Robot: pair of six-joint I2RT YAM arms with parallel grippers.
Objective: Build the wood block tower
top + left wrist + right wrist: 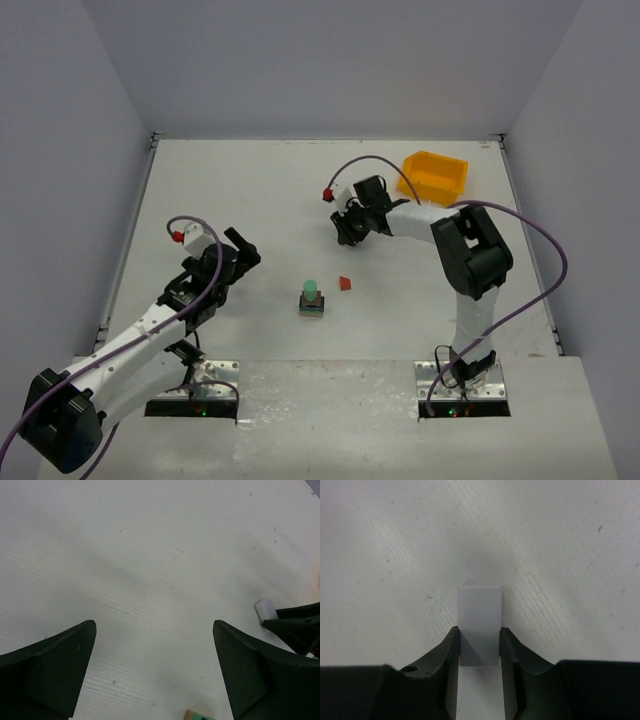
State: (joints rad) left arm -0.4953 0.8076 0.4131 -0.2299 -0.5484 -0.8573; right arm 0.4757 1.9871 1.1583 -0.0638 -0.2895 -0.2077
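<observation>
Right end effector [480,636]: both fingers pressed flat against the sides of a pale block [480,609], gripping it. The block is a plain rectangle lying on the table [560,540], its far end sticking out past the fingertips. From above, this end effector [350,228] sits right of the table's centre, toward the far edge, pointing down.

Left end effector [154,625]: jaws spread wide, nothing between them, only bare table below. From above it [245,250] is over the left half of the table, well apart from the blocks.

Wood block tower [311,299]: short stack near the middle of the table, nearer the near edge, green piece on top, darker pieces beneath. Upright.

Red piece [345,283]: lying loose just right of the tower, not touching it.

Yellow bin [433,176]: far right corner of the table, behind the right arm.
</observation>
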